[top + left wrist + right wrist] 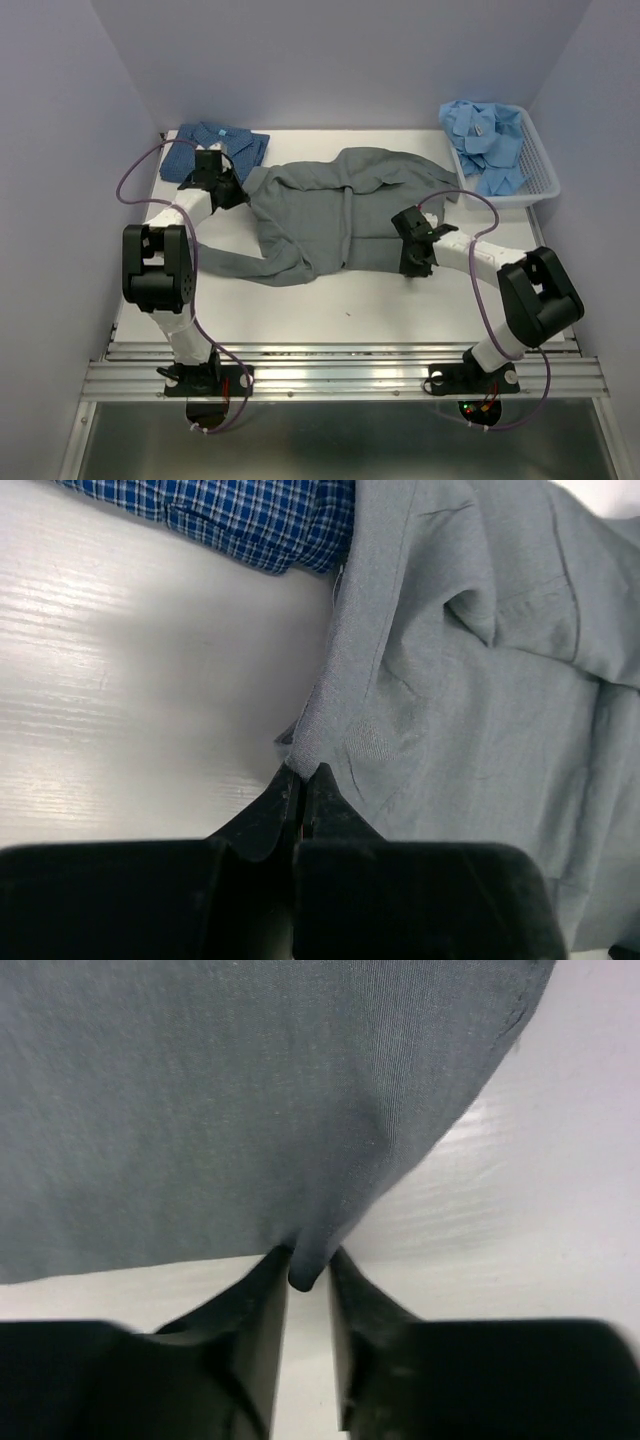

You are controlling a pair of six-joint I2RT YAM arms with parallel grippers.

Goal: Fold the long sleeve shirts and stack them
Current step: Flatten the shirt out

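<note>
A plain dark grey shirt [340, 205] lies spread across the middle of the table, with one sleeve trailing toward the front left. My left gripper [236, 188] is shut on its left edge; the left wrist view shows the jaws [303, 772] pinching the grey cloth [470, 700]. My right gripper [414, 262] is closing on the shirt's near right edge; the right wrist view shows a fold of cloth [250, 1110] between the fingertips [308, 1268]. A folded dark blue patterned shirt [215, 140] lies at the back left and also shows in the left wrist view [250, 515]. Light blue shirts [485, 135] are heaped in the basket.
A white slatted plastic basket [535, 175] stands at the back right corner. Pale walls close the table on the left, back and right. A metal rail [340, 375] with both arm bases runs along the near edge.
</note>
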